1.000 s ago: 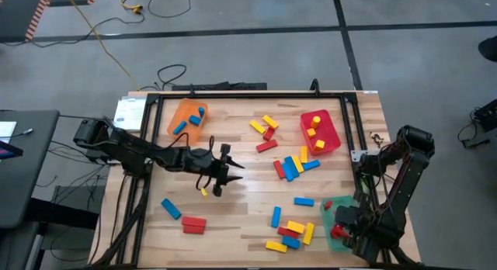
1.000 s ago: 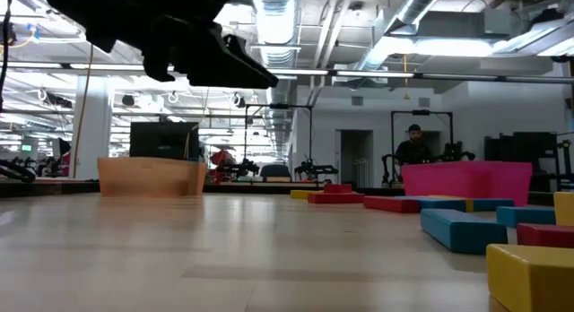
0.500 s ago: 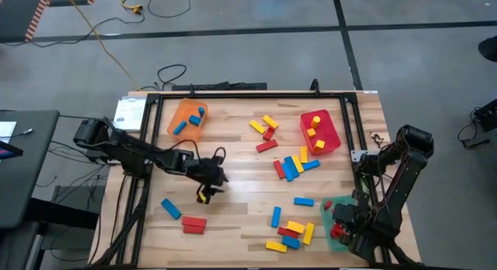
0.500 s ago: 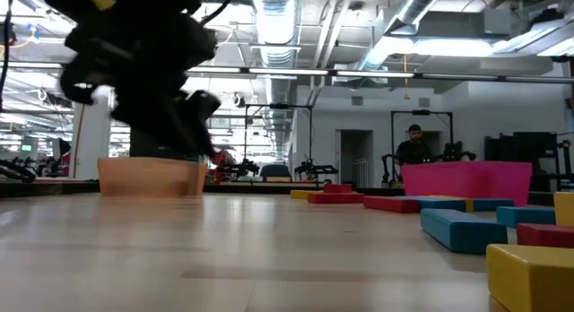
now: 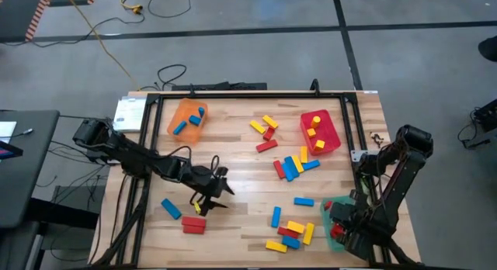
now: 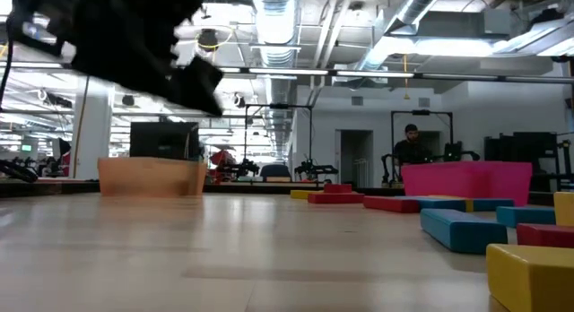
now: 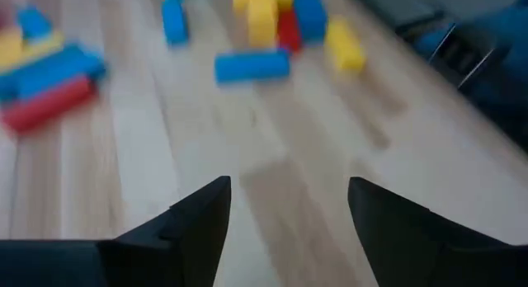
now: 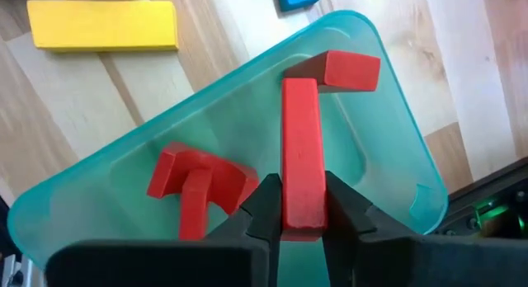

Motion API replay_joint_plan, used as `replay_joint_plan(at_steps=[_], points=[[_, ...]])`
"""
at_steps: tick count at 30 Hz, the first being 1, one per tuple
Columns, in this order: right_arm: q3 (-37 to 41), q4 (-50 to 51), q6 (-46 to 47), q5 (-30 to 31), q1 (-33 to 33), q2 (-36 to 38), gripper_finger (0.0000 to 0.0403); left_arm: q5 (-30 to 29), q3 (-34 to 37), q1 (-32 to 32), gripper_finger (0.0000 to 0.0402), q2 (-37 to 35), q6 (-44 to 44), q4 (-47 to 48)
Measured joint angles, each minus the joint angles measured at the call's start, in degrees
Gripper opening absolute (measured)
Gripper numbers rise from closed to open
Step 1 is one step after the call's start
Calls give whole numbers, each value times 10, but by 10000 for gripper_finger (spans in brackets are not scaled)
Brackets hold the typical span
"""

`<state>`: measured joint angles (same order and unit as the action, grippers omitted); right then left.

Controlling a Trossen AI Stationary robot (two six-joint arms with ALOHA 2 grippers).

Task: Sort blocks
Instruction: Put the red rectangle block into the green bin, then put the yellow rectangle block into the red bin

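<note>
Red, yellow and blue blocks lie scattered on the wooden table: a group (image 5: 291, 167) mid-table, another (image 5: 291, 233) near the front edge, a few (image 5: 266, 130) farther back. My left gripper (image 5: 224, 191) hovers open above bare wood left of centre; its wrist view shows nothing between the fingers (image 7: 285, 184), with a blue block (image 7: 252, 64) ahead. My right gripper (image 5: 340, 225) is at the green tray (image 5: 328, 206), shut on a red block (image 8: 301, 147). Three more red blocks (image 8: 194, 184) lie in that tray (image 8: 396, 138). My right gripper pinches the long red block at its near end (image 8: 301, 213) between the two fingers, which lie across it. The block points away from the fingers over the tray floor. Its far end (image 8: 301, 85) is next to another red block (image 8: 351, 68); touching or not, I cannot tell.
An orange tray (image 5: 186, 119) holding blue blocks stands at the far left, a red tray (image 5: 320, 132) with yellow blocks at the far right. A blue block (image 5: 171, 209) and two red ones (image 5: 193, 223) lie near the left gripper. A black frame borders the table.
My left gripper has moved toward the table's near edge and turned, its fingers now pointing toward the right side. The right arm and the blocks have kept still.
</note>
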<state>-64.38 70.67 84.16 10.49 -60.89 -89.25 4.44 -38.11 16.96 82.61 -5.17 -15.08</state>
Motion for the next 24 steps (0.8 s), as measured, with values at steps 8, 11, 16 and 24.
replay_joint_plan(at_steps=[8, 11, 16, 24], points=[[0, -5, 13, -10, 0, 0, 152, 18, 0, 1, 241, 0, -7, -80], [0, -7, 14, -26, 2, 0, 179, 37, 0, 4, 241, 0, -2, -97], [-10, -6, 15, -33, 12, 0, 199, 41, 0, 8, 241, 0, -1, -100], [-55, -4, -19, -28, 31, 0, 194, 41, 0, 8, 241, 0, 3, -97]])
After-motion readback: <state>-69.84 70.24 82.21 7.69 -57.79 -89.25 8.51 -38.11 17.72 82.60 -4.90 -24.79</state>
